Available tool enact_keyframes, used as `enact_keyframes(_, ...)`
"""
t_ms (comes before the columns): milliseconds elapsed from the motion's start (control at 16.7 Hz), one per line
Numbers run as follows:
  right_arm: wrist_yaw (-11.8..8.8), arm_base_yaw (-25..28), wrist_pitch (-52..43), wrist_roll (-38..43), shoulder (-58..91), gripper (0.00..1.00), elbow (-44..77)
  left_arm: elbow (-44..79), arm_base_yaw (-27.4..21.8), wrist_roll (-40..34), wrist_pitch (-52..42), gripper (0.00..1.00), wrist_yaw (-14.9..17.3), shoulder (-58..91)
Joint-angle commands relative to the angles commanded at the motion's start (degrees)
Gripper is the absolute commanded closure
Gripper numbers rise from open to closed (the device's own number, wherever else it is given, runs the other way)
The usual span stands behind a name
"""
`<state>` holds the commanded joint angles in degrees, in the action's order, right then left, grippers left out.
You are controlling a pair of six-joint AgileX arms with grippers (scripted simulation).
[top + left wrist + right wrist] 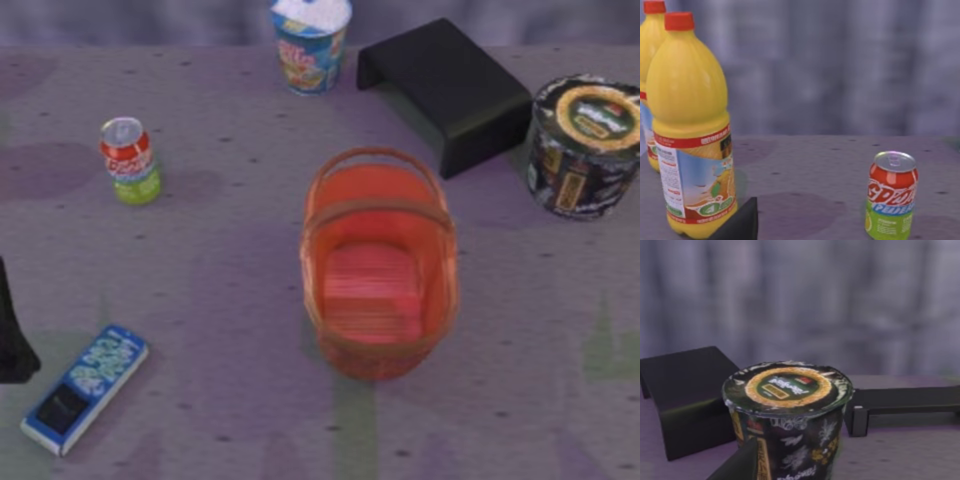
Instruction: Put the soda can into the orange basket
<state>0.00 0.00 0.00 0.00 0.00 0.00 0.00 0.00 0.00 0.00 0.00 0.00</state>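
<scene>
The soda can [130, 160], red above and lime-green below with a silver top, stands upright at the table's left rear. The left wrist view shows the soda can [891, 197] a little ahead, off to one side. The orange basket [445, 300] sits empty near the middle of the table, well to the right of the can. My left arm [12, 335] is at the table's left edge, in front of the can. One dark finger [742, 222] shows in its wrist view, with nothing held. My right arm is out of the top view. Its finger [737, 465] shows in front of the black-and-gold tub.
A blue-and-white noodle cup [310, 40] and a black stand [450, 90] are at the rear. The black-and-gold tub [585, 145] stands at the right rear. A blue-and-white flat box [85, 385] lies front left. Two yellow bottles [690, 130] stand close by in the left wrist view.
</scene>
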Motion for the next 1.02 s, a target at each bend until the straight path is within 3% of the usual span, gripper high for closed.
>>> enact_keyframes(480, 0.0, 0.0, 0.0, 0.0, 0.0, 0.0, 0.0, 8.0, -1.46, 2.26, -5.84, 0.0, 1.78, 8.48)
enact_keyframes(1020, 0.0, 0.0, 0.0, 0.0, 0.0, 0.0, 0.0, 42.58, -4.98, 11.7, -30.5, 0.0, 5.19, 45.27)
